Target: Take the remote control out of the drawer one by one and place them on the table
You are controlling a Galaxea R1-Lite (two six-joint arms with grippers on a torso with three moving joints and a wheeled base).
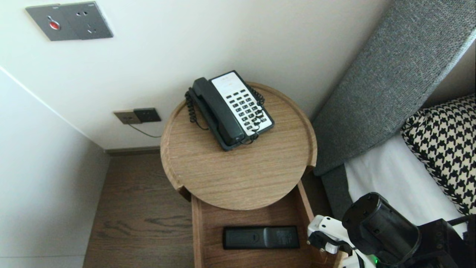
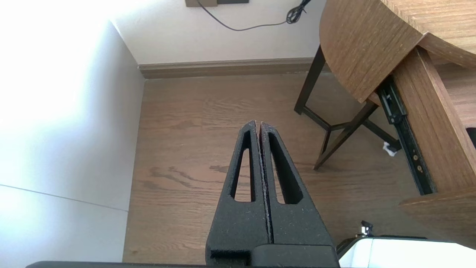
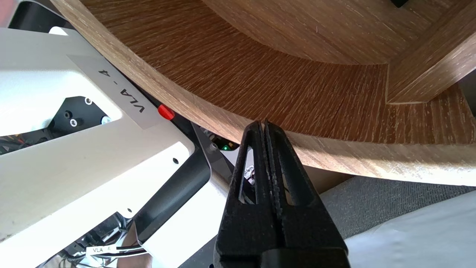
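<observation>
My right claw [image 3: 264, 123] is pinched completely together and holds nothing. Its tips sit right at the top edge of the curved front of the drawer [image 3: 282, 93]; I can't tell whether they actually touch the wood or hang just off it. From the head camera I only see the right arm [image 1: 375, 230], low by the drawer's front right corner, between the drawer and the bed [image 1: 394, 182].

The drawer is pulled out from under the round table [image 1: 238, 178]. A black remote [image 1: 261, 237] lies flat on the drawer's bottom, set crosswise between the two side walls, a little closer to the right wall than to the left one.

On the table, a black and white telephone [image 1: 230, 109] sits at the back edge next to the wall, handset on its cradle, coiled cord looped around it.

My left claw [image 2: 258, 123] is also squeezed shut and empty. It hangs over the wooden floor [image 2: 193, 149], well apart from the table legs and the drawer.
</observation>
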